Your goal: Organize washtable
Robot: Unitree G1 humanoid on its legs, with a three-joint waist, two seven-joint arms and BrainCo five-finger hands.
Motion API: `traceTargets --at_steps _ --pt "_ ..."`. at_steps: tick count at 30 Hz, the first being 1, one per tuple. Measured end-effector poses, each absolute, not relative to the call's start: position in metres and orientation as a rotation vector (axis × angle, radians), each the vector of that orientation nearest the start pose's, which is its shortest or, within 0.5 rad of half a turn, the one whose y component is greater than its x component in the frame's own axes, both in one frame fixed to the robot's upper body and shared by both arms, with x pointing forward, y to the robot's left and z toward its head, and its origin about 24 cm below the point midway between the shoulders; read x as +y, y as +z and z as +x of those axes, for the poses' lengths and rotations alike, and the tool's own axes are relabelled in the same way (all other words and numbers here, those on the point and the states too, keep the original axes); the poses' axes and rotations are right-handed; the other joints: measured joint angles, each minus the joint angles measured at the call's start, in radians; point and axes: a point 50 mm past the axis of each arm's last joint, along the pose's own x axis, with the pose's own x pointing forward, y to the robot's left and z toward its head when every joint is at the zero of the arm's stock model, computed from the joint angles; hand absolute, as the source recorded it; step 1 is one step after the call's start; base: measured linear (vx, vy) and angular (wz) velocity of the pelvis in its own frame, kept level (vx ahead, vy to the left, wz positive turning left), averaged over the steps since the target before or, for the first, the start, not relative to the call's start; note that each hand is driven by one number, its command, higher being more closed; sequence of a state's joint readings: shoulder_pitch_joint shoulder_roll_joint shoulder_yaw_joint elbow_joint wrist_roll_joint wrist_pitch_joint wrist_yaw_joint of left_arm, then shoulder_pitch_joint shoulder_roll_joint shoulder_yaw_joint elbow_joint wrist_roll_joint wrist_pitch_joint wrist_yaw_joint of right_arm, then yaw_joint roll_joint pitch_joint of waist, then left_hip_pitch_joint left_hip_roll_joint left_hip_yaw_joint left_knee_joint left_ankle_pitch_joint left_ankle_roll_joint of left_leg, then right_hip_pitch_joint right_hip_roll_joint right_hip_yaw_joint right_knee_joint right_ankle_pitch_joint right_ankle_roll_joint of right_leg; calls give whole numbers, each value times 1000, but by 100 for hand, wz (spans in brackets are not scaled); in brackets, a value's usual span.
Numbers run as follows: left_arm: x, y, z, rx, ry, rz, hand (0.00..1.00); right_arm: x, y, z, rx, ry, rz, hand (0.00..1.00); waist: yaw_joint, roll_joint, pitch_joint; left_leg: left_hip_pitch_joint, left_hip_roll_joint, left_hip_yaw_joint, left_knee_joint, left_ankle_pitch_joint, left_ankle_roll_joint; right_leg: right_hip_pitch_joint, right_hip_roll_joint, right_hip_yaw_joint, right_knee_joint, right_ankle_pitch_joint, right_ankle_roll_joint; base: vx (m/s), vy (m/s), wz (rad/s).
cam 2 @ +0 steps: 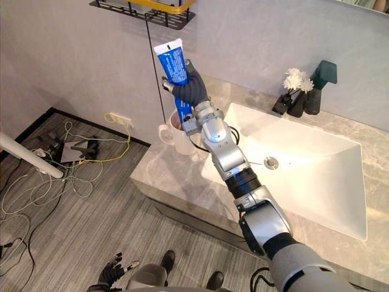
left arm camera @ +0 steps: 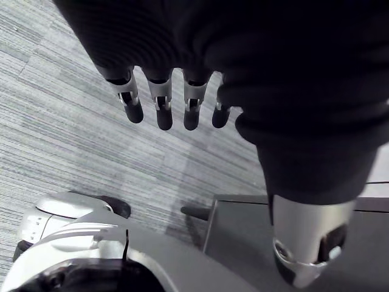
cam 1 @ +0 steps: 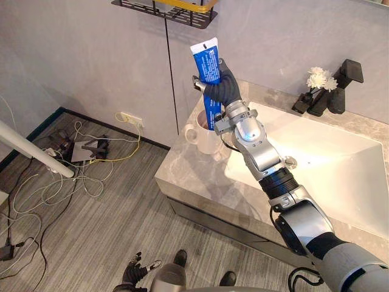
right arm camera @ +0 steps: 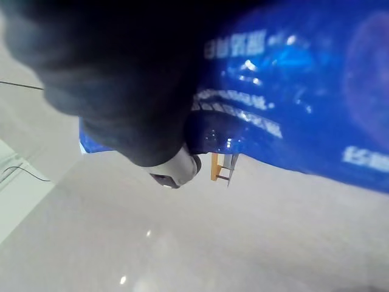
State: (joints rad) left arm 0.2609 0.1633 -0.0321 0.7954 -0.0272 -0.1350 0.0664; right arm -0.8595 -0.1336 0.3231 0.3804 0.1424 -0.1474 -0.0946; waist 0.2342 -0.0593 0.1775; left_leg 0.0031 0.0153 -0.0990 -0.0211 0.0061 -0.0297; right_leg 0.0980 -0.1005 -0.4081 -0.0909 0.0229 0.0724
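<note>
The right hand (cam 1: 220, 85) is closed around a blue toothpaste tube (cam 1: 206, 59), fingers and thumb wrapped about its middle. It holds the tube nearly upright over the white mug (cam 1: 202, 140) that stands near the back left corner of the washtable (cam 1: 182, 176), just beside the left edge of the sunken basin (cam 1: 331, 161). The tube's flat crimped end points up towards the black wall shelf (cam 1: 173, 11), and its lower end sits at the mug's mouth; whether it has already passed below the rim I cannot tell, since the wrist hides it. The step in hand looks like stowing the tube in the mug — the placing part of tidying. The next move calls for a short straight lowering with the tube kept upright, so the lower end clears the rim and the mug is not nudged towards the table's left edge, then a loosening of the fingers once the tube leans on the mug's wall. The left hand (left arm camera: 159, 106) hangs low over the floor off the table's front edge, fingers relaxed and holding nothing. Along the back edge, well apart from the mug, a black faucet (cam 1: 333, 94) stands with white flowers (cam 1: 318, 78) just beside it — neither seems to need touching now.
</note>
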Motion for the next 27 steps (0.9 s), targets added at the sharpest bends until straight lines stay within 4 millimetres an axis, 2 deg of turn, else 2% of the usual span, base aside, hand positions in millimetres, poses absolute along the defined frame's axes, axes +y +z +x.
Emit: traceTargets --at_steps 9,10,14,27 --pt "213 -141 86 913 150 155 0 -44 200 352 -522 384 -150 100 0 0 0 0 0 0 2 0 0 0 0 0 2 0 0 0 0 0" --pt "213 -141 86 913 150 155 0 -44 199 352 -519 384 -151 0 0 0 0 0 0 0 2 0 0 0 0 -1 2 0 0 0 0 0" --pt "213 -141 86 913 150 155 0 -46 190 351 -497 379 -155 0 0 0 0 0 -1 -2 2 0 0 1 -1 -2 2 0 0 0 0 0" --pt "213 -141 85 914 150 155 0 -47 186 350 -489 373 -171 0 -1 -1 -1 8 0 2 3 1 0 5 -2 1 8 0 0 0 0 0"
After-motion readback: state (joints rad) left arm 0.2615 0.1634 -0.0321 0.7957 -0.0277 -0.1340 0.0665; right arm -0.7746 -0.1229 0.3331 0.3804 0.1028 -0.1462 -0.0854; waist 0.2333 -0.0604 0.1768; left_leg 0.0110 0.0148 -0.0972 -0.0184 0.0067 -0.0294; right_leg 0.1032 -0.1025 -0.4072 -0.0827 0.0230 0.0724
